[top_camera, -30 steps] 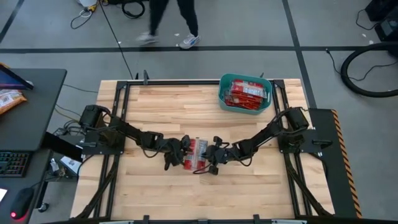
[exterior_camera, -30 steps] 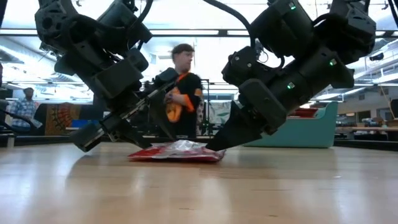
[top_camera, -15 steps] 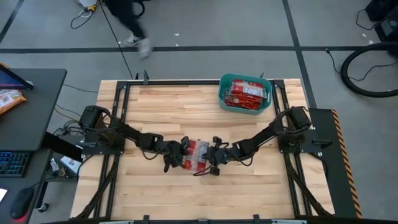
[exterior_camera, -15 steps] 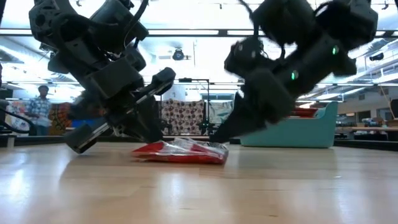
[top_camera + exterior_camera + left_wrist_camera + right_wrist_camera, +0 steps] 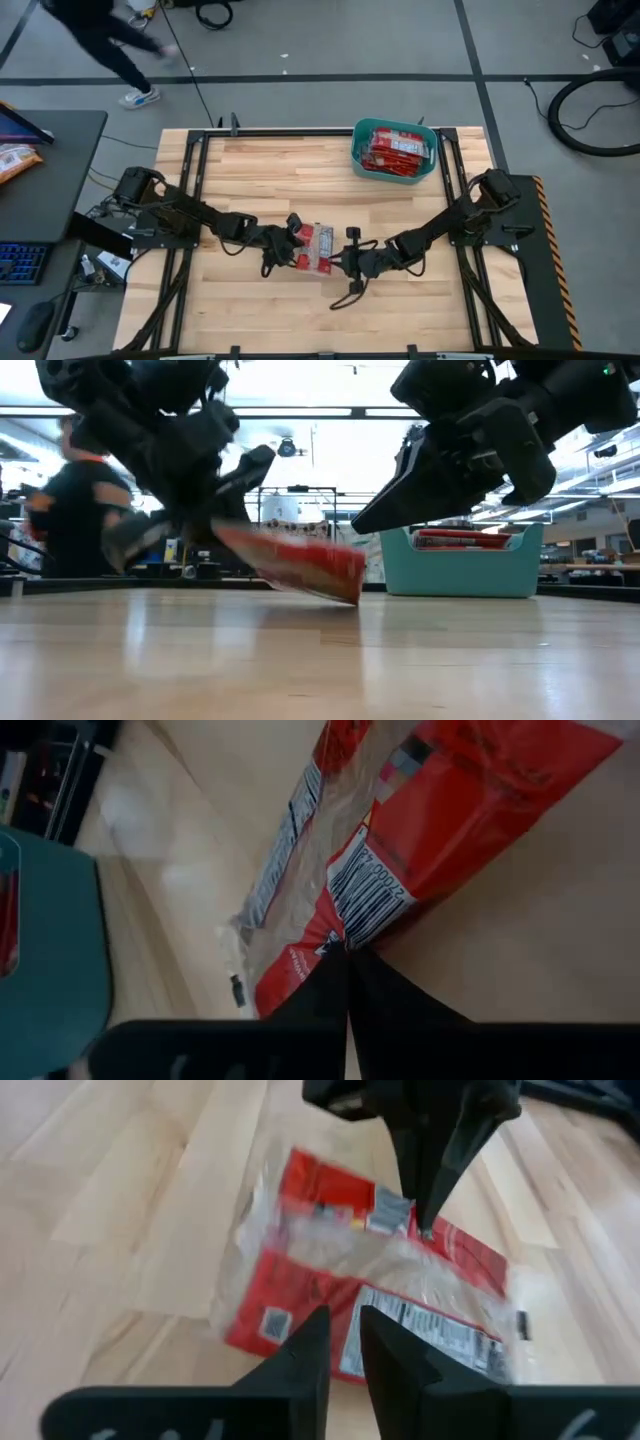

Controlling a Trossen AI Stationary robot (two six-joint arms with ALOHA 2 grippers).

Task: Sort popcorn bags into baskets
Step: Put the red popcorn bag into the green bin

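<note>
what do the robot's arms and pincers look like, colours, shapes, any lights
Both arms are black, built of chunky blocky segments. The left pincer and right pincer each end in two slim, tapering black fingers. In the low view the right arm shows a small green light. No markings are readable.

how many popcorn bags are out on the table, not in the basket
1. The popcorn bag is mid-table, pinched by the left gripper and tilted up at one end. The right gripper is beside it. The basket holds several more.
</note>
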